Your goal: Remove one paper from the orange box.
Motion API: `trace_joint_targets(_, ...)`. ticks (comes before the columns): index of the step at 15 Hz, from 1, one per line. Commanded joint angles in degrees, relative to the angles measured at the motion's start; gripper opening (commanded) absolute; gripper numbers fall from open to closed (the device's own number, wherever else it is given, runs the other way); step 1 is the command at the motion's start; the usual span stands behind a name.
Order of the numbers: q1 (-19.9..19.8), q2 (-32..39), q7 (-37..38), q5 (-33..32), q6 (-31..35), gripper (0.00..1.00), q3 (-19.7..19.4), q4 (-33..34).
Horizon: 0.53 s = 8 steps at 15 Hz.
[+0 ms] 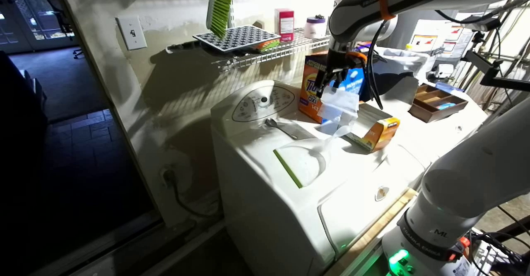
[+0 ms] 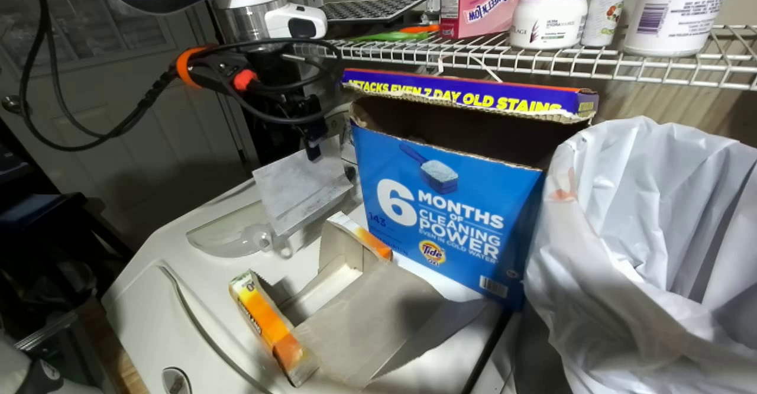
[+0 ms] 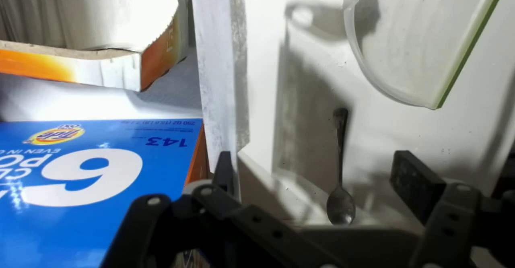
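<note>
The orange box (image 1: pixel 309 102) lies open on the white washer. Its orange side shows in an exterior view (image 2: pixel 449 216) and in the wrist view (image 3: pixel 96 175). The paper (image 1: pixel 340 101) is a limp whitish sheet raised above the washer beside the box. It hangs below my gripper (image 2: pixel 313 151) in an exterior view (image 2: pixel 300 187). In the wrist view my gripper (image 3: pixel 316 161) has its fingers wide apart. The paper (image 3: pixel 219 58) lies along the left finger, not between both fingers. I cannot tell what holds it up.
A blue-and-orange Tide box stands upright behind the orange box. A clear dustpan (image 1: pixel 304 160) and a spoon (image 3: pixel 341 203) lie on the washer. A white-lined bin (image 2: pixel 639 252) stands beside the Tide box. A wire shelf (image 2: pixel 402 54) runs above; a brown tray (image 1: pixel 437 106) sits farther along.
</note>
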Motion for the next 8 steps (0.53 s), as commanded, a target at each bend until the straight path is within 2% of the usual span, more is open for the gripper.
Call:
trace_joint_targets(1, -1.11, 0.69, 3.50, -4.26, 1.87, 1.00, 2.08, -0.08)
trace_joint_targets(2, 0.51, 0.65, -1.75, -1.81, -4.02, 1.00, 1.27, 0.69)
trace_joint_targets(3, 1.60, 0.81, -5.36, 0.92, -6.73, 1.00, 0.43, 1.40)
trace_joint_targets(4, -0.50, 0.75, 1.46, -4.67, -0.57, 1.00, 2.24, 0.19)
trace_joint_targets(5, 1.21, 0.78, -4.58, -1.59, -6.82, 1.00, 1.20, 1.13)
trace_joint_targets(6, 1.45, 0.90, -5.00, -0.64, -6.82, 1.00, 1.07, 1.43)
trace_joint_targets(7, -0.78, 0.40, 2.25, -7.08, 2.04, 1.00, 2.93, -0.32)
trace_joint_targets(8, -0.92, 0.42, 3.32, -8.69, 4.16, 1.00, 3.26, -0.71)
